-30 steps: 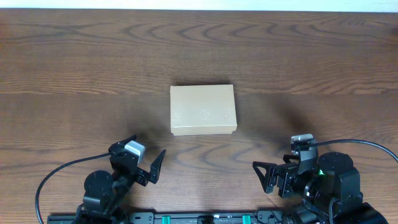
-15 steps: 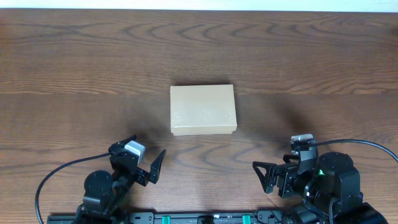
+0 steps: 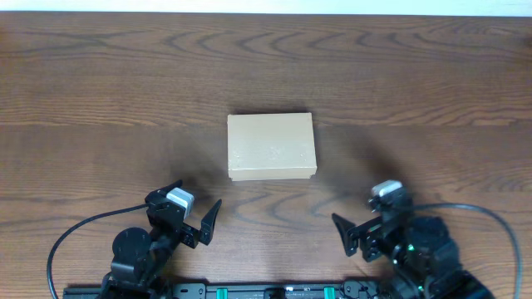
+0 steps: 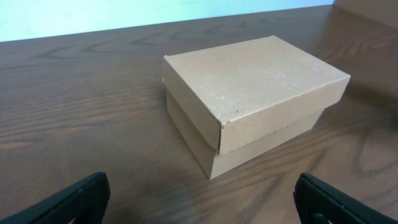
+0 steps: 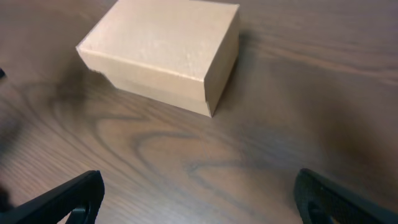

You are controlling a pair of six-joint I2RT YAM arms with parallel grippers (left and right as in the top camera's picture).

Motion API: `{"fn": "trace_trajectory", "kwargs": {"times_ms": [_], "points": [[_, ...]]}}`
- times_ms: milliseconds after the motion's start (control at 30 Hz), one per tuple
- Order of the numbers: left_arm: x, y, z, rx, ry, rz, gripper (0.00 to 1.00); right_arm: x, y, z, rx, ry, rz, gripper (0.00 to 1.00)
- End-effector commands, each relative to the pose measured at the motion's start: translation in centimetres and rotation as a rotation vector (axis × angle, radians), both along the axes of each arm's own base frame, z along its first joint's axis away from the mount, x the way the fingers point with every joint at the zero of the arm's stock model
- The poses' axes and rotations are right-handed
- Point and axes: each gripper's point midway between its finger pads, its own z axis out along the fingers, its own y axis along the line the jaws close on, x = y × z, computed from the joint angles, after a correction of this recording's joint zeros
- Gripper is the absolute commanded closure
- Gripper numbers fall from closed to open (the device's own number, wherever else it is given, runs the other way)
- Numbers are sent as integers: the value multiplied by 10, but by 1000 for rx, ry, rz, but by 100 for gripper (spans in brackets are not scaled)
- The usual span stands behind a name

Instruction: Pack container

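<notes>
- Left gripper (image 3: 198, 194): near left, jaws spread wide, holding nothing.
- Container (image 3: 272, 147): middle of the table (image 3: 100, 83), farther out than both grippers, resting flat, long axis running left to right, lid shut, contents hidden.
- Right gripper (image 3: 364, 212): near right, jaws spread wide, holding nothing.

Overhead: straight down on whole tabletop (image 3: 100, 83). Wrist views: low, close, from near edge, both sharing the box (image 4: 249, 87).
</notes>
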Motion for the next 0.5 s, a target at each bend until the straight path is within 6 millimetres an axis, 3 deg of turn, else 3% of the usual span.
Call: {"fn": "trace_trajectory", "kwargs": {"times_ms": [0, 467], "points": [[0, 0, -9, -8, 22, 0, 5, 1, -1, -23, -55, -65, 27, 1], [0, 0, -9, -8, 22, 0, 5, 1, 5, -80, -36, -86, 45, 1]]}}
